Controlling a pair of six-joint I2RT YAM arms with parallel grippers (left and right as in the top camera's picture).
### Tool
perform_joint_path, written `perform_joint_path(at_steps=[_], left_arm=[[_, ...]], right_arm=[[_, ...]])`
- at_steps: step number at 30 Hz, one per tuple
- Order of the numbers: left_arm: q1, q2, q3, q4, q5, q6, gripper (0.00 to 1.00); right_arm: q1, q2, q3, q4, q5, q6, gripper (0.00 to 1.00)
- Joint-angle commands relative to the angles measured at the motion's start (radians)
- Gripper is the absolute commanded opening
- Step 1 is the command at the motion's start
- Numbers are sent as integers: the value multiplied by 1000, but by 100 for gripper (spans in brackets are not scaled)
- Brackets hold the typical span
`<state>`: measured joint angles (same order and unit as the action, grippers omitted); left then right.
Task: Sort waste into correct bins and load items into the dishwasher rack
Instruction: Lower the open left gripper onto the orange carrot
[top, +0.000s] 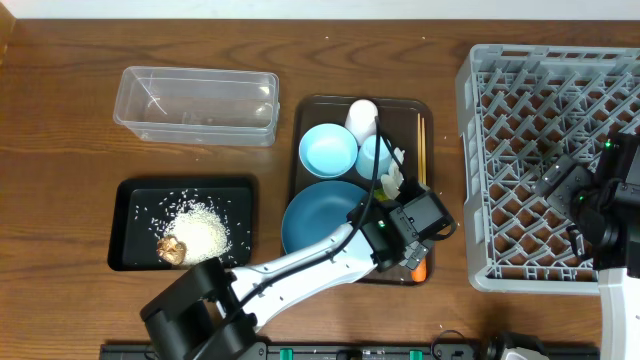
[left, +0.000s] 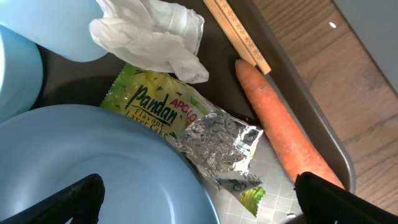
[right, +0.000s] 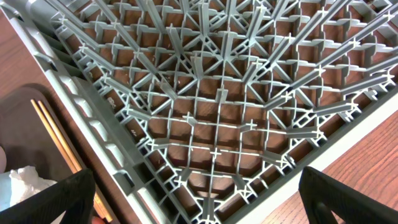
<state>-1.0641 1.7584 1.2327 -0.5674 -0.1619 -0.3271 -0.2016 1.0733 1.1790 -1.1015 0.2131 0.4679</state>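
Note:
My left gripper (left: 199, 202) is open, low over the brown serving tray (top: 315, 110), its fingers straddling the yellow-green foil wrapper (left: 186, 124). The orange carrot (left: 280, 134) lies right of the wrapper, the crumpled white tissue (left: 155, 34) above it. The chopsticks (left: 239, 34) lie at the tray's right side. The dark-blue plate (top: 315, 215), pale bowl (top: 328, 150), light-blue cup (top: 373, 155) and white cup (top: 361, 115) sit on the tray. My right gripper (right: 199, 205) is open and empty above the grey dishwasher rack (top: 545, 160). The rice (top: 205, 228) and brown lump (top: 172, 250) lie in the black tray (top: 135, 205).
The clear tub (top: 197, 105) stands empty at the back left. The left arm reaches across the table's front from the bottom centre. The right arm stands at the rack's right side.

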Motion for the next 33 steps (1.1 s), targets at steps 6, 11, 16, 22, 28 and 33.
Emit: perform_joint_path(at_steps=[6,11,16,22,28,33], left_arm=[[-47,32,-2,11,1,61,91],[-92,34,-2,16,0,93,91],[-109,34,-3,5,0,94,91],[-109,34,-3,5,-19,94,91],[-109,34,-3,5,-60,79,91],[-109,35,-3,4,-24,79,91]], right_arm=[[-12,0,18,2,4,18,99],[-12,0,18,2,4,18,99],[-12,0,18,2,4,18,99],[-12,0,18,2,4,18,99],[-12,0,18,2,4,18,99],[-12,0,18,2,4,18,99]])
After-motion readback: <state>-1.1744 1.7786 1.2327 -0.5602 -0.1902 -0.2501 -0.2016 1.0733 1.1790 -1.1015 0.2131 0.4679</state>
